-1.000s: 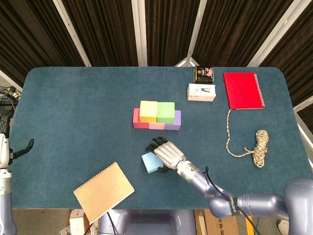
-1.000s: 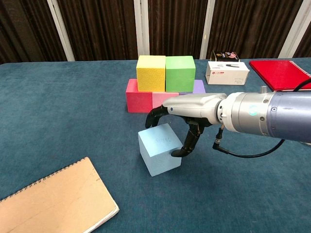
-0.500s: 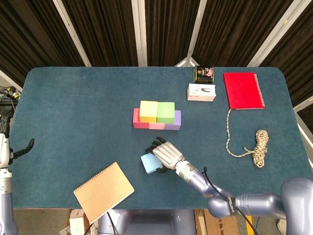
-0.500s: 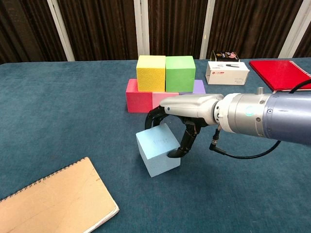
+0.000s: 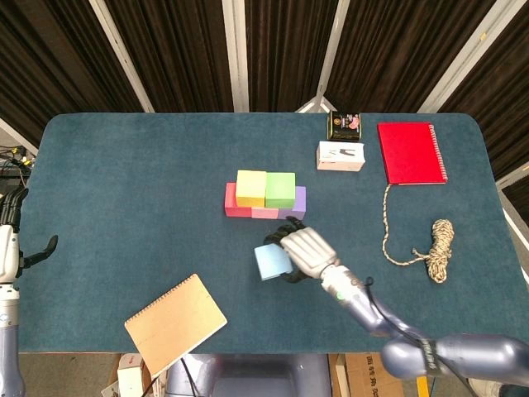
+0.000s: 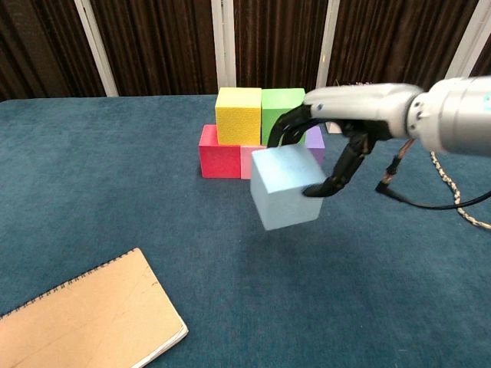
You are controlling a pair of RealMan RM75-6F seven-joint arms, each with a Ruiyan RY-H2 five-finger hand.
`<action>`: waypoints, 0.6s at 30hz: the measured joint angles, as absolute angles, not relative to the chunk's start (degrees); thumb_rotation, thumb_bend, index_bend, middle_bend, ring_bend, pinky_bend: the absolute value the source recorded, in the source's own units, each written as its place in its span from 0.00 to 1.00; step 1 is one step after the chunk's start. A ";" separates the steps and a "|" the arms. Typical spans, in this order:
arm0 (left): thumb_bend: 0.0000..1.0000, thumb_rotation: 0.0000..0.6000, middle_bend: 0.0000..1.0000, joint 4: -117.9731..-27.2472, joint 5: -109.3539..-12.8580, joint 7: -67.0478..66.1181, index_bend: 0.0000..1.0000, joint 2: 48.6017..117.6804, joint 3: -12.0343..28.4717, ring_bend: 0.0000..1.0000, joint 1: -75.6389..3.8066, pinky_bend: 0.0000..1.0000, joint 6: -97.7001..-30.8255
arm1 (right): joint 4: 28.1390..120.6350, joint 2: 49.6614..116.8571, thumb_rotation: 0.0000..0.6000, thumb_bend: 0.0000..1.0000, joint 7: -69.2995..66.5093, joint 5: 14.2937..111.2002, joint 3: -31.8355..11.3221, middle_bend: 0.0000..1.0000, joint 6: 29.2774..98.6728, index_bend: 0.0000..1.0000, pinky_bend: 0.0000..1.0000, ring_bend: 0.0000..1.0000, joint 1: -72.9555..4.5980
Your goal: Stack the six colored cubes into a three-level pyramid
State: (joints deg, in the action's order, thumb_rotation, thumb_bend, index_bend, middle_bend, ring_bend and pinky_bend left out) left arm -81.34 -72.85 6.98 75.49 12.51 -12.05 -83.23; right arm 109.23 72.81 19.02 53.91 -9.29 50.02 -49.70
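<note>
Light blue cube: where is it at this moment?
The light blue cube is off the table, gripped by the right hand, just in front of the stacked cubes and nearest the green cube in the chest view.

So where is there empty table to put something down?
The wide bare cloth left of the pink, yellow and green foam cube stack, above the tan spiral notebook, is free. It's crowded at the far right: black tin, white box, red notebook, coiled rope.
</note>
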 measured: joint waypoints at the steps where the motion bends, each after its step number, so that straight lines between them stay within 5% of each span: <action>1: 0.35 1.00 0.03 -81.26 -72.74 6.15 0.07 75.42 12.41 0.00 -12.05 0.00 -83.13 | 110.46 70.66 1.00 0.30 18.72 53.94 -9.26 0.36 50.69 0.40 0.00 0.21 -48.96; 12: 0.35 1.00 0.04 -83.76 -67.96 -5.21 0.07 73.83 12.02 0.00 -12.57 0.00 -79.48 | 121.04 42.74 1.00 0.30 6.54 55.56 -13.58 0.36 56.59 0.40 0.00 0.21 -40.24; 18: 0.35 1.00 0.03 -83.26 -64.86 -11.14 0.07 74.58 11.95 0.00 -13.48 0.00 -77.33 | 120.44 39.70 1.00 0.30 5.97 50.27 -18.55 0.36 52.53 0.40 0.00 0.21 -44.54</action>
State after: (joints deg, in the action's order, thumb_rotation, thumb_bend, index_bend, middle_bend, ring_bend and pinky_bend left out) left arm -83.26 -64.86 -11.14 74.58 11.95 -13.48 -77.33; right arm 120.44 39.70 5.97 50.27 -18.55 52.53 -44.54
